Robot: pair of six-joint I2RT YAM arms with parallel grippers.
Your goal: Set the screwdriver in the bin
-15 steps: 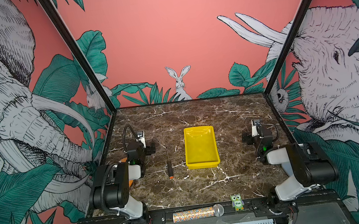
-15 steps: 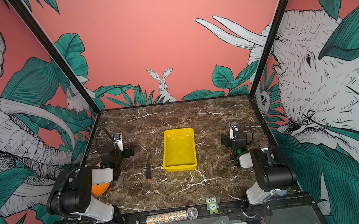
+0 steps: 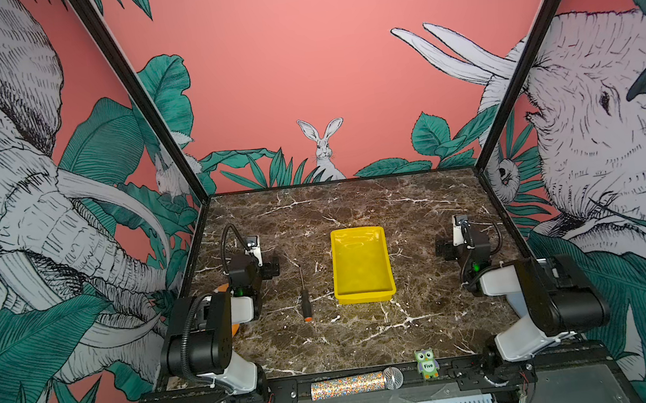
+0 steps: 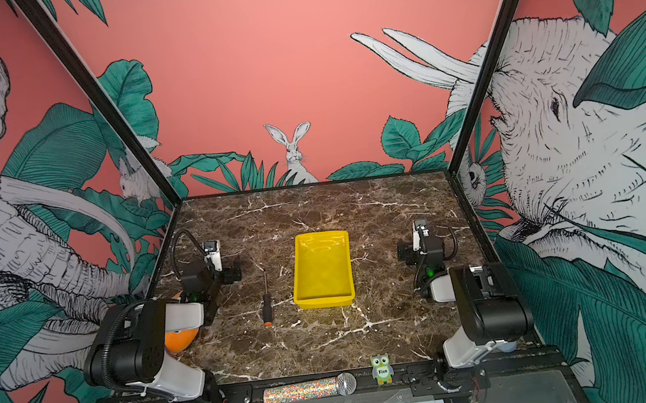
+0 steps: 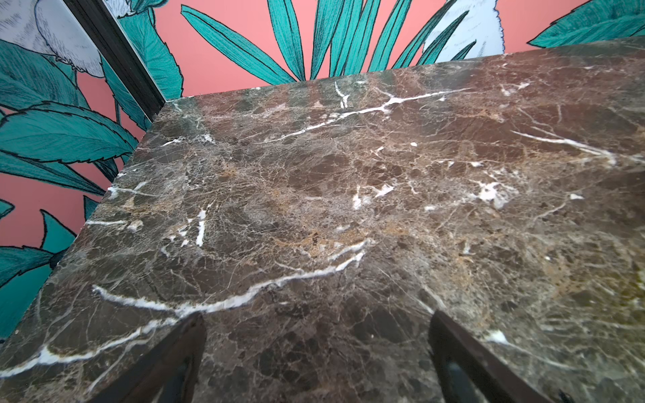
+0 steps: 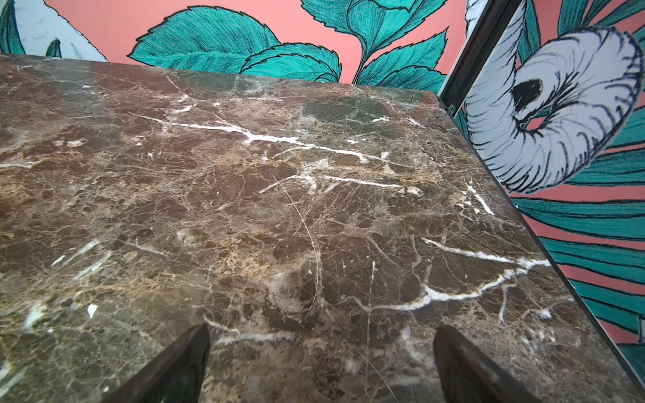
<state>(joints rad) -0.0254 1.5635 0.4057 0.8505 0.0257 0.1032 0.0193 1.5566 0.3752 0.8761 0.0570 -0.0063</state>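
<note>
Left hand [image 3: 252, 248] sits low at the left side of the worktop [image 3: 370, 330] in both top views. Its arm is folded, elbow back by the front rail, pointing at the back wall. Right hand [image 3: 460, 224] mirrors it on the right.

Screwdriver [image 3: 304, 294] lies flat on the marble btwn left hand and bin [image 3: 364, 296], near the bin's left wall but not touching. Slim black handle, orange cap toward the front, thin shaft toward the back. Bin is glossy yellow, mid-worktop.

Left wrist view: fingers [image 5: 185, 352] spread wide, only marble btwn them.

Right wrist view: fingers [image 6: 181, 363] spread apart too, same deal.
</note>
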